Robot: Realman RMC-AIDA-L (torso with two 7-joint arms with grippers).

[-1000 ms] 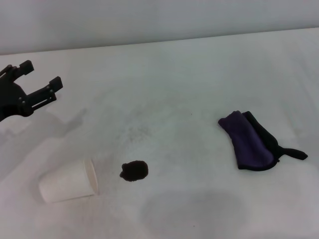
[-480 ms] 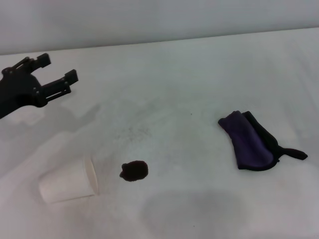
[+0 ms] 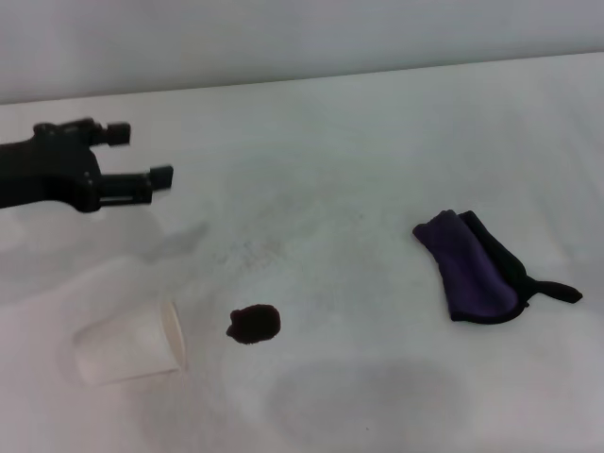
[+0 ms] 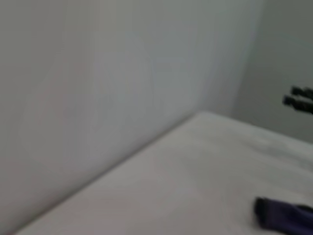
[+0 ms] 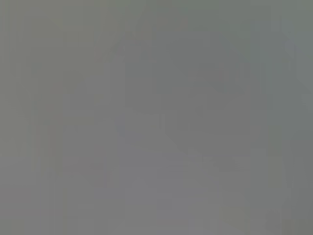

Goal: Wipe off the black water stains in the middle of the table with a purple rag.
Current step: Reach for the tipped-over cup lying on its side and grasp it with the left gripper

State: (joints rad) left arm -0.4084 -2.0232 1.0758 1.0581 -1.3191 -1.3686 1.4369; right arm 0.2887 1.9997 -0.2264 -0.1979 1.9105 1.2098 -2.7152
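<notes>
While the left gripper (image 3: 140,156) hangs above the white counter (image 3: 377,132) with its two black fingers spread apart and nothing between them, the black water stains (image 3: 253,324) sit as one small ragged dark blotch on the counter, toward the near edge. Taking that blotch as the landmark, the left gripper is well apart from it, up and to the left, its fingers pointing across the counter toward the right. A white paper cup (image 3: 129,345) lies on its side just to the left of the blotch, its open mouth turned toward the stain but not touching it. The purple rag (image 3: 469,266) lies folded flat on the counter well to the right of the blotch, its black edging and thin black loop trailing off on the far side from the stain; in the left wrist view the rag (image 4: 286,219) shows as a dark purple patch. The right gripper is in view only at the right edge of the left wrist view.
</notes>
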